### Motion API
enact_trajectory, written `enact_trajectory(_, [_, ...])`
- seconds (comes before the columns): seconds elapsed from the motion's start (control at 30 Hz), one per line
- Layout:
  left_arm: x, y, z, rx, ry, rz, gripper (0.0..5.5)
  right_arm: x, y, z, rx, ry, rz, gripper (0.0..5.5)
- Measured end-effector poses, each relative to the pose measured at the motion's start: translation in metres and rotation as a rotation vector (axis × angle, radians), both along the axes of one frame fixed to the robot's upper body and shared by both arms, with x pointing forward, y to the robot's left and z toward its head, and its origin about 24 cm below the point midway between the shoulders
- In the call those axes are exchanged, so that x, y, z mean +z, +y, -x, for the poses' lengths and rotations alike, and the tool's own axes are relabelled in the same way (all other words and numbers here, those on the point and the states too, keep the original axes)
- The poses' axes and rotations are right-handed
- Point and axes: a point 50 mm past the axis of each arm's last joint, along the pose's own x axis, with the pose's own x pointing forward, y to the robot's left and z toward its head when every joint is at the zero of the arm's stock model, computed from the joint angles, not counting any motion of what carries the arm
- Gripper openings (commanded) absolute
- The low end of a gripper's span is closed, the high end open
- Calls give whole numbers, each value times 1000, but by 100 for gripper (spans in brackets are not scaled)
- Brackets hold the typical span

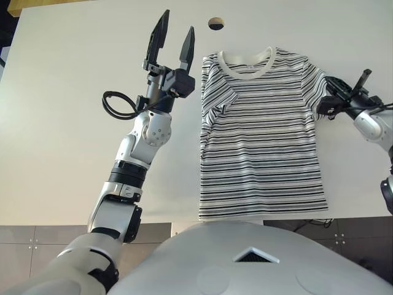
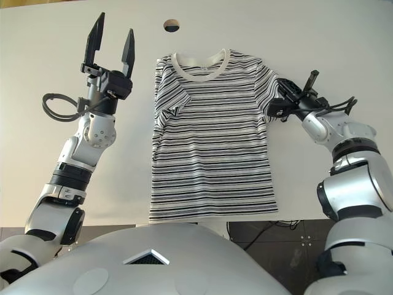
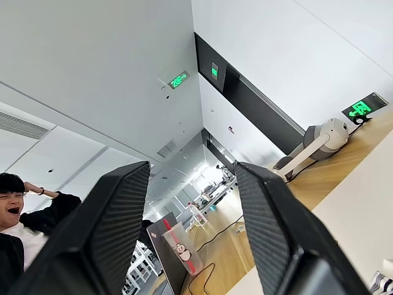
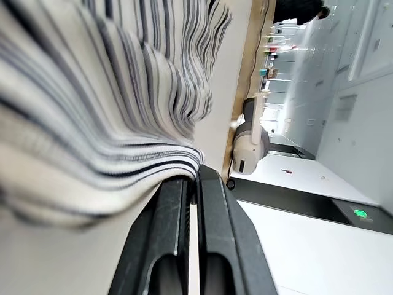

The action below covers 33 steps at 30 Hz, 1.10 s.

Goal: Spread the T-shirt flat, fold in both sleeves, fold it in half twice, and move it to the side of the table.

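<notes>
Over the table, left eye view: the striped T-shirt lies front up on the white table, collar away from the robot and hem at the near edge. A cable hole sits beyond the collar.
Left sleeve: the left sleeve looks turned in over the chest.
Right sleeve: the right sleeve is spread outward, and the right gripper meets its outer edge.
Left gripper: the left gripper is raised beside the shirt and apart from it, pointing up, jaws wide and empty.
Right eye view: the same layout, with more of the right forearm reaching in from the side.
Left wrist view: two dark fingers stand far apart against ceiling and room, with nothing between them. A bit of striped cloth appears at the lower right corner.
Right wrist view: the fingers are pressed almost together, and the striped sleeve hem runs into their tips. This pinch is hard to read from the head views.
Step in hand: I judge this to be folding in the second sleeve.
Next move: carry the pinched sleeve inward across the chest, lay it flat, and then let go.
</notes>
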Motion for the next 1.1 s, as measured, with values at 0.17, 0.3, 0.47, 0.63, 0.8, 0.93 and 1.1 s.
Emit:
enact_trajectory(0.17, [-2, 1, 1, 2, 9, 0, 259, 18, 14, -5, 63, -95, -129, 12])
enact_trajectory(0.3, [-4, 1, 1, 5, 17, 0, 259, 25, 22, -7, 105, -124, -161, 12])
enact_trajectory(0.47, [-7, 0, 1, 7, 30, 3, 259, 21, 29, -6, 136, -112, -154, 12])
enact_trajectory(0.63, [-9, -2, 1, 2, 39, 4, 259, 18, 51, -6, 236, -95, -136, 34])
enact_trajectory(0.8, [-10, -4, 2, -4, 41, 5, 259, 9, 61, -3, 272, -61, -113, 126])
enact_trajectory(0.93, [-10, -4, 2, -4, 41, 5, 259, 8, 65, -2, 291, -47, -110, 204])
enact_trajectory(1.1, [-10, -2, 2, -5, 43, -9, 259, 9, 64, 3, 294, -34, -140, 301])
